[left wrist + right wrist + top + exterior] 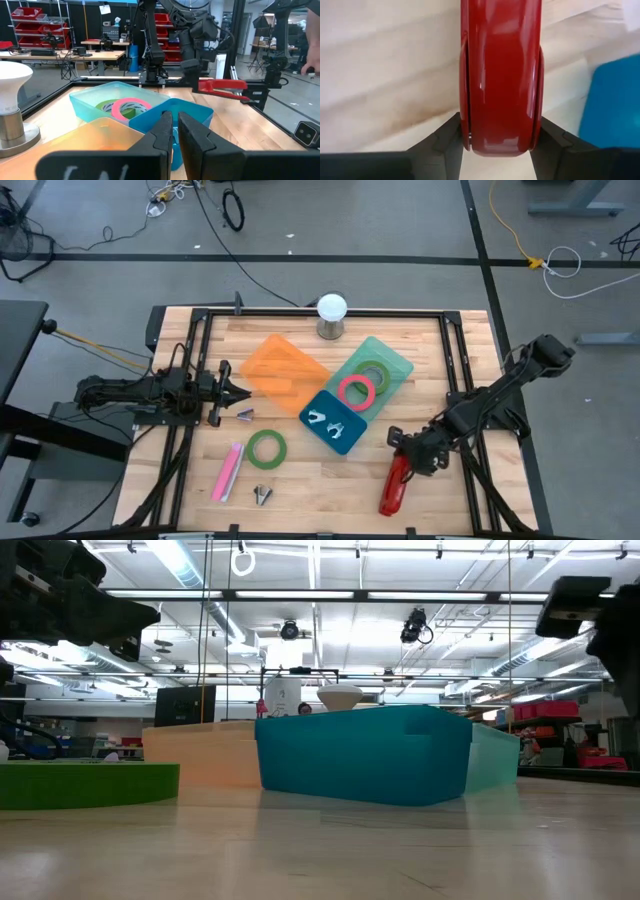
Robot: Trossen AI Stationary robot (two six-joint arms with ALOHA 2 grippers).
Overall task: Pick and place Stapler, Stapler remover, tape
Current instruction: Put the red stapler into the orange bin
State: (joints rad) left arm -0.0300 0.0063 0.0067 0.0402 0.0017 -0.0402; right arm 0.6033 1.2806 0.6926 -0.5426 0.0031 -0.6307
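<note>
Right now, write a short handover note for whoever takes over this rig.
Right gripper is shut on the red stapler, near the table's front right. Left gripper is shut, empty, waiting beside the orange bin.
Done: two tape rolls in the light teal bin, staple removers in the blue bin.
Left: red stapler, pink stapler, green tape roll, two loose removers.

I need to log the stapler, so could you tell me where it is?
In the high view, the red stapler is at the table's front right, between the right gripper's jaws, right of the blue bin.
</note>
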